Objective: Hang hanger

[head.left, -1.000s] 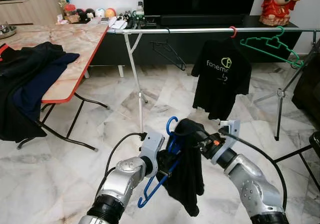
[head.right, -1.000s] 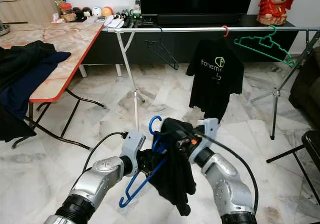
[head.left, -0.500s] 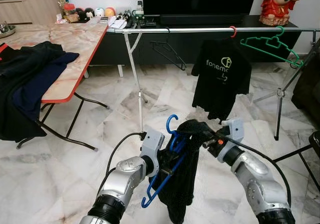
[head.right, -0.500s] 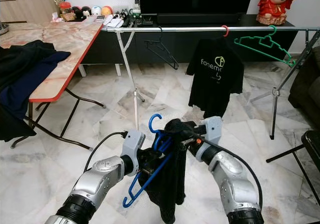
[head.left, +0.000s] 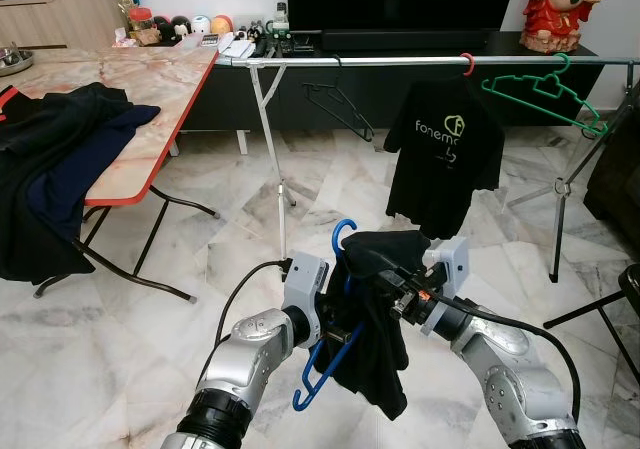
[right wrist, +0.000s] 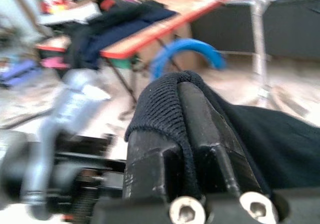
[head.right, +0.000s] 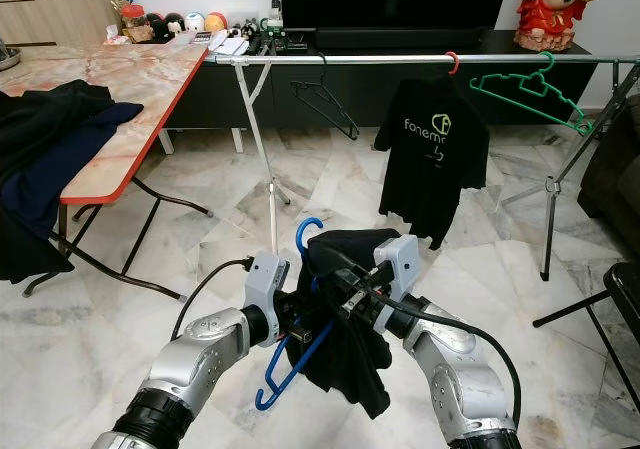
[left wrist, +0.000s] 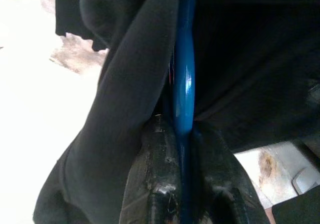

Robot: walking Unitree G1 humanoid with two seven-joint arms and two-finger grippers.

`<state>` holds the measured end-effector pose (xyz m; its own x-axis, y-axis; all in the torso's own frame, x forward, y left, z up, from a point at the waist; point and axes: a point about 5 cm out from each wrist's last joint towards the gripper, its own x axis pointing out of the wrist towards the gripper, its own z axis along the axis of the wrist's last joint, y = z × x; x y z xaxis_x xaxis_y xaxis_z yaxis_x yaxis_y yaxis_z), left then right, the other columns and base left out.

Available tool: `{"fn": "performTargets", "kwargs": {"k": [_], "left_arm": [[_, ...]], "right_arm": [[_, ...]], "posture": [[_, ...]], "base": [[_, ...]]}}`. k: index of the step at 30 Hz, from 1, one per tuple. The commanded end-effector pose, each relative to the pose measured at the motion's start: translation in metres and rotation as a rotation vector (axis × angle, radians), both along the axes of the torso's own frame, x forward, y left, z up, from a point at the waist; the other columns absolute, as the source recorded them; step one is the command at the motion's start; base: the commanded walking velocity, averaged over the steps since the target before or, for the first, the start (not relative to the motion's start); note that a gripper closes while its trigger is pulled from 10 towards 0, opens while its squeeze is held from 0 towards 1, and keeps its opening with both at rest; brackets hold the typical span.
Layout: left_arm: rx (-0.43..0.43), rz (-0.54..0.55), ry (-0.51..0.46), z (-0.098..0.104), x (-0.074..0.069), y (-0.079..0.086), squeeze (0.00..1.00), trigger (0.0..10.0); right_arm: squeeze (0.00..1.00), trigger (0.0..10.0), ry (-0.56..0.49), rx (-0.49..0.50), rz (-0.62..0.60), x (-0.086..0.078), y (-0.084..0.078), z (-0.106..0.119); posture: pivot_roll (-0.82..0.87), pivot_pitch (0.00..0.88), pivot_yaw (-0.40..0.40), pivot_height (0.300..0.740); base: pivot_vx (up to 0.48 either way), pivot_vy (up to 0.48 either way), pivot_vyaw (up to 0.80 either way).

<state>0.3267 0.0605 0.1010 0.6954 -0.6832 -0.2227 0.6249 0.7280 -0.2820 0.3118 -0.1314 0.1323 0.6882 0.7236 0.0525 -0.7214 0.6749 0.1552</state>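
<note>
Left tool (left wrist: 182, 134): two scuffed black fingers clamped on the glossy blue plastic hanger (head.left: 322, 369), whose round bar runs straight out between them.
Hanger: its curved hook (head.left: 343, 233) rises above the left tool, its lower arm slanting down below it.
Right tool (right wrist: 187, 134): closed tight, pinching a ribbed knit fold of the black garment (head.left: 375, 339) between its blocky fingers.
Garment: soft dark cloth draped over the hanger, hanging limp between and below both tools.
Rail (head.left: 400, 61): thin metal clothes rail well beyond the tools, carrying a printed black T-shirt (head.left: 444, 159), a green hanger (head.left: 545, 91) and a black wire hanger (head.left: 338, 107).
Desk (head.left: 130, 89): marble-patterned top with red edge, off to the left tool's side, dark clothes (head.left: 55, 159) heaped on it.
Floor (head.left: 120, 349): polished veined marble tiles.
</note>
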Motion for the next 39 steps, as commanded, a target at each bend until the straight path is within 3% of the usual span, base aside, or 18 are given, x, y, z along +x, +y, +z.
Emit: {"fn": "performTargets", "kwargs": {"k": [1,4,9,10,11,12,18,19,20,23,39], "left_arm": [[-0.028,-0.009,-0.027,0.007,0.000,-0.003,0.00,10.0],[-0.044,-0.011,-0.030,0.009,0.000,-0.003,0.00,10.0],[-0.091,0.000,-0.030,0.013,0.002,-0.003,0.00,10.0],[-0.111,0.006,-0.033,0.015,0.003,-0.002,0.00,10.0],[-0.122,0.010,-0.034,0.016,0.003,-0.001,0.00,10.0],[-0.141,0.021,-0.038,0.019,0.004,0.000,0.00,10.0],[-0.173,0.034,-0.057,0.023,0.006,0.001,0.00,10.0],[-0.197,0.054,-0.068,0.026,0.007,0.002,0.00,10.0],[-0.217,0.068,-0.080,0.028,0.009,0.003,0.00,10.0],[-0.282,0.110,-0.111,0.038,0.013,0.007,0.00,10.0],[-0.294,0.109,-0.114,0.037,0.012,0.007,0.00,10.0]], "right_arm": [[0.00,0.0,-0.009,-0.033,-0.068,0.007,-0.007,0.001],[0.00,0.0,0.012,-0.067,-0.145,0.012,-0.016,-0.002],[0.00,0.0,0.006,-0.074,-0.130,0.011,-0.013,-0.003],[0.00,3.5,0.003,-0.071,-0.129,0.010,-0.011,-0.003],[0.00,4.7,0.000,-0.070,-0.127,0.010,-0.011,-0.003],[0.00,10.0,-0.002,-0.069,-0.123,0.009,-0.009,-0.003],[0.00,10.0,0.008,-0.076,-0.119,0.008,-0.009,-0.005],[0.75,10.0,0.014,-0.075,-0.120,0.007,-0.011,-0.006],[1.00,10.0,0.019,-0.077,-0.120,0.005,-0.012,-0.007],[1.00,10.0,0.031,-0.079,-0.116,-0.003,-0.015,-0.012],[1.00,10.0,0.113,-0.095,-0.158,-0.023,-0.021,-0.031]], "posture": [[0.08,0.064,0.006,0.740],[0.08,0.063,0.006,0.740],[0.07,0.063,0.007,0.740],[0.07,0.064,0.007,0.740],[0.07,0.064,0.007,0.740],[0.07,0.064,0.007,0.740],[0.07,0.064,0.007,0.740],[0.07,0.065,0.005,0.740],[0.07,0.065,0.005,0.740],[0.06,0.067,0.005,0.740],[0.06,0.061,0.000,0.740]], "base": [[0.000,0.000,0.00],[0.000,0.000,0.00],[0.000,0.000,0.00],[0.000,0.000,0.00],[0.000,0.000,0.00],[0.000,0.000,0.00],[0.000,0.000,0.00],[0.000,0.000,0.00],[0.000,0.000,0.00],[0.000,0.000,0.00],[0.000,0.000,0.00]]}}
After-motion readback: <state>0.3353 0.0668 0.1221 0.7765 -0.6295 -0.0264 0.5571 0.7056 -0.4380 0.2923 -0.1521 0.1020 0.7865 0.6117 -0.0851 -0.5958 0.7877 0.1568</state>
